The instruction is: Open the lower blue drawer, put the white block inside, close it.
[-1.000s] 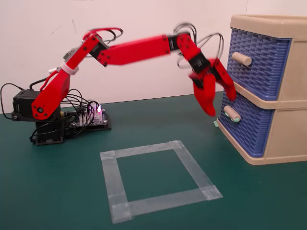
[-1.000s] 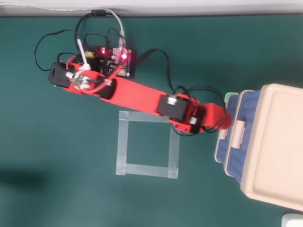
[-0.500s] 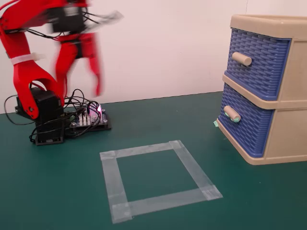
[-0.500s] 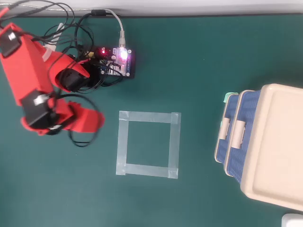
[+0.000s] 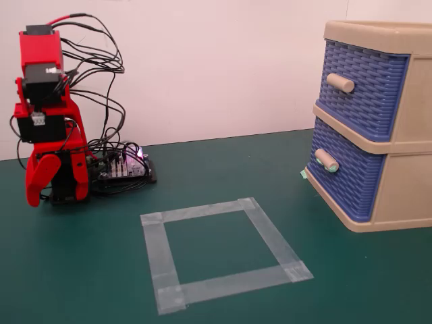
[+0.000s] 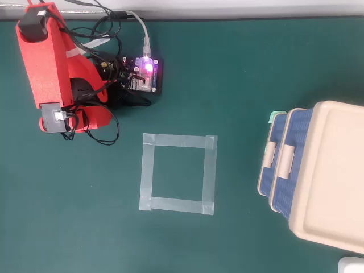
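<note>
We list: lower blue woven-plastic drawer (image 5: 341, 177), closed, right of frame; square of grey tape (image 5: 223, 253), centre; folded red arm's gripper (image 5: 42, 181), left, part open

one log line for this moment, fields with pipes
arm: folded at base | lower blue drawer: shut | white block: not visible | tape square: empty

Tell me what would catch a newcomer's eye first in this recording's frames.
The bright red arm folded up at the left of the fixed view stands out most against the dark green table, with a tangle of black cables and a lit circuit board beside it. Next comes the beige cabinet at the right, both blue drawers shut, the lower blue drawer among them. A square of pale tape lies between; no white block shows.
</note>
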